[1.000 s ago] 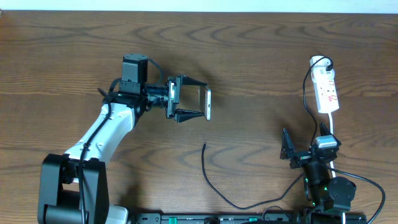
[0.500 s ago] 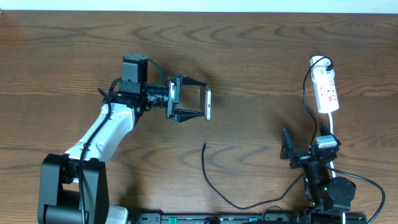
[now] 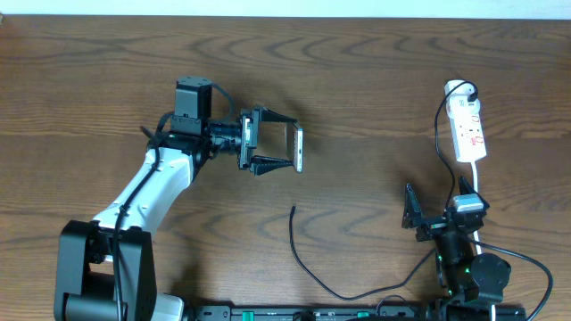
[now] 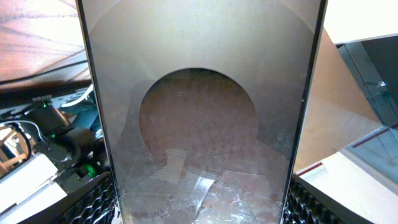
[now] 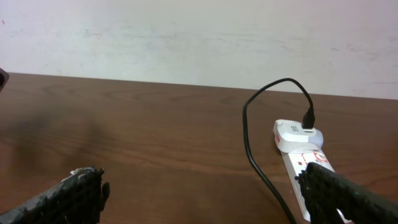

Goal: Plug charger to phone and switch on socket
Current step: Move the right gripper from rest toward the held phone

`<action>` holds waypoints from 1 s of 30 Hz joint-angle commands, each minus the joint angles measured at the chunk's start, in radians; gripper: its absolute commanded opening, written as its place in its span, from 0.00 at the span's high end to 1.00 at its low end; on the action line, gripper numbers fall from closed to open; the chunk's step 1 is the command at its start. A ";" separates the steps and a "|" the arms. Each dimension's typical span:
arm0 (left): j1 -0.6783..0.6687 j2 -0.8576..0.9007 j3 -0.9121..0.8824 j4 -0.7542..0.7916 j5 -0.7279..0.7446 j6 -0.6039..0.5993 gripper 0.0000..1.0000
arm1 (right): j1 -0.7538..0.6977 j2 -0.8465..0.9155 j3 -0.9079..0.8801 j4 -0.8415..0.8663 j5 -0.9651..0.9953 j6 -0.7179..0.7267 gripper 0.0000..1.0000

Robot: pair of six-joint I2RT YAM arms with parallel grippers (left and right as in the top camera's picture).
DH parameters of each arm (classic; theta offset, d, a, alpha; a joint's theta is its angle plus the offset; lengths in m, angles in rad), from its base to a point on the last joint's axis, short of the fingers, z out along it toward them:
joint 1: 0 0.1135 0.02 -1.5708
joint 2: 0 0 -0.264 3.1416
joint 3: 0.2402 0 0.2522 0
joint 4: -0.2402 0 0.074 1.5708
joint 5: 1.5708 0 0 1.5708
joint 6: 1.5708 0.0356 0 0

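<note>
Mostly phone (image 4: 199,124) blocks left wrist view, pinched by left tool (image 3: 288,143); right tool (image 5: 214,196) spread, socket (image 5: 297,137) partly cropped.

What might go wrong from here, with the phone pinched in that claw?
The phone is pinched on edge in the left gripper; pushing a plug in might twist or slip it. The charger tip is thin and lies flat on the table, so the open right gripper may fumble it.
</note>
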 commanded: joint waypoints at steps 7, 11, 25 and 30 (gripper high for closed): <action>0.023 -0.026 0.034 0.059 -0.071 0.172 0.92 | 0.004 -0.005 -0.001 -0.005 0.001 -0.009 0.01; 0.046 -0.026 0.034 0.059 -0.095 0.291 0.93 | 0.004 -0.005 -0.001 -0.005 0.001 -0.009 0.01; 0.111 -0.025 0.032 0.059 -0.270 0.516 0.92 | 0.004 -0.005 -0.001 -0.005 0.001 -0.009 0.01; 0.132 -0.025 0.027 0.059 -0.326 0.521 0.92 | 0.004 -0.005 -0.001 -0.005 0.001 -0.009 0.01</action>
